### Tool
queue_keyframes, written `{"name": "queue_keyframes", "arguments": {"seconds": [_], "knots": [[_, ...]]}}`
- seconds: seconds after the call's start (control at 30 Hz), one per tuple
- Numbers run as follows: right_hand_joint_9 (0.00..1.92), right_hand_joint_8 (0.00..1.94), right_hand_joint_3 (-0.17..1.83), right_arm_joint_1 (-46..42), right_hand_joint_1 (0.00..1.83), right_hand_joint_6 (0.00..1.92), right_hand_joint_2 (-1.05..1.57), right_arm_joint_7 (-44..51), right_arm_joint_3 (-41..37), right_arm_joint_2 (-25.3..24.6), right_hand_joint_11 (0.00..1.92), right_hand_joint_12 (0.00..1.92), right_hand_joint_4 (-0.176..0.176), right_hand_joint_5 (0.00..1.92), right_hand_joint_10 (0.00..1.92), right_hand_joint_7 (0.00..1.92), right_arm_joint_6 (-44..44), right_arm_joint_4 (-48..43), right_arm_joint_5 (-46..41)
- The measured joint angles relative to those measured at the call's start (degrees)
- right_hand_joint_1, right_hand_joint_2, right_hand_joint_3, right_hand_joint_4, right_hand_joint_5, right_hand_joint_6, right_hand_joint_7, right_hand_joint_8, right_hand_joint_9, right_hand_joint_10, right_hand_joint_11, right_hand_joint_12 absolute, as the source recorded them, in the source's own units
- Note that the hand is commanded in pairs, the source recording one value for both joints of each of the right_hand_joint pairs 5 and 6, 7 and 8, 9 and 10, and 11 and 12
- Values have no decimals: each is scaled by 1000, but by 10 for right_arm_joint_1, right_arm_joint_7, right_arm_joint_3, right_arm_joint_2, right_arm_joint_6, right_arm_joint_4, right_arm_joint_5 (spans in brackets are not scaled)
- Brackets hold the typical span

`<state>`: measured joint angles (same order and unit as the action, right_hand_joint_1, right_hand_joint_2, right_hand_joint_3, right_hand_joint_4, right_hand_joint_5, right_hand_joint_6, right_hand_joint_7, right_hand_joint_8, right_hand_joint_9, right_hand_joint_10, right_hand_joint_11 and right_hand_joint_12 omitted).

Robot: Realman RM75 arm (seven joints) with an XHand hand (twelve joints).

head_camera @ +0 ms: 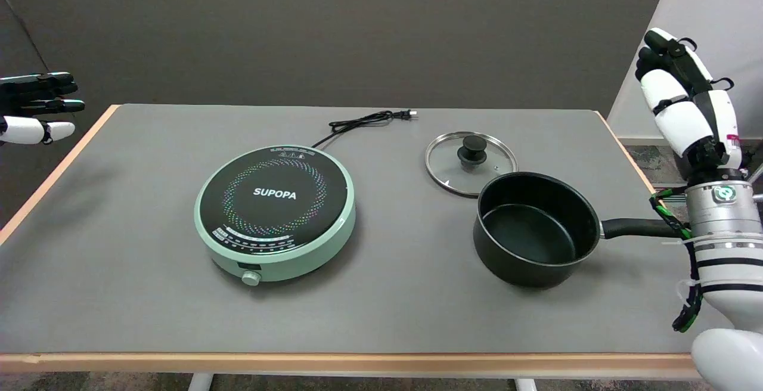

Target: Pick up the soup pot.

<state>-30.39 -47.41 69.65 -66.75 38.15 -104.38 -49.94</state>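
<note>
your right hand (685, 102) hangs raised beyond the table's right edge, fingers loosely apart, empty — the pot (535, 229) sits right of centre, handle (638, 228) pointing right — lower and wrap it.

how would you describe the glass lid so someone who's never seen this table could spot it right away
Start at the round green cooker in the middle of the grey table, then look right to the black pot. The lid lies flat just behind the pot: the only see-through disc, with a metal rim and a black knob.
</note>
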Motion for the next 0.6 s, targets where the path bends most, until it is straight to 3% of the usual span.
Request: {"name": "queue_keyframes", "arguments": {"seconds": [0.1,0.27,0.4,0.43,0.6], "knots": [[337,337,198,2,402,337,1564,-3,2,0,337,337,95,337,337,337,1,1,3],[449,449,203,4,449,449,1539,-4,2,1,449,449,20,449,449,449,2,1,11],[464,464,221,6,495,464,1479,-4,1,1,464,464,13,464,464,464,3,-3,27],[468,468,228,6,517,468,1467,-4,1,2,468,468,46,468,468,468,3,-4,32],[462,462,347,9,582,462,1287,2,-3,2,462,462,10,462,462,462,7,-10,71]]}}
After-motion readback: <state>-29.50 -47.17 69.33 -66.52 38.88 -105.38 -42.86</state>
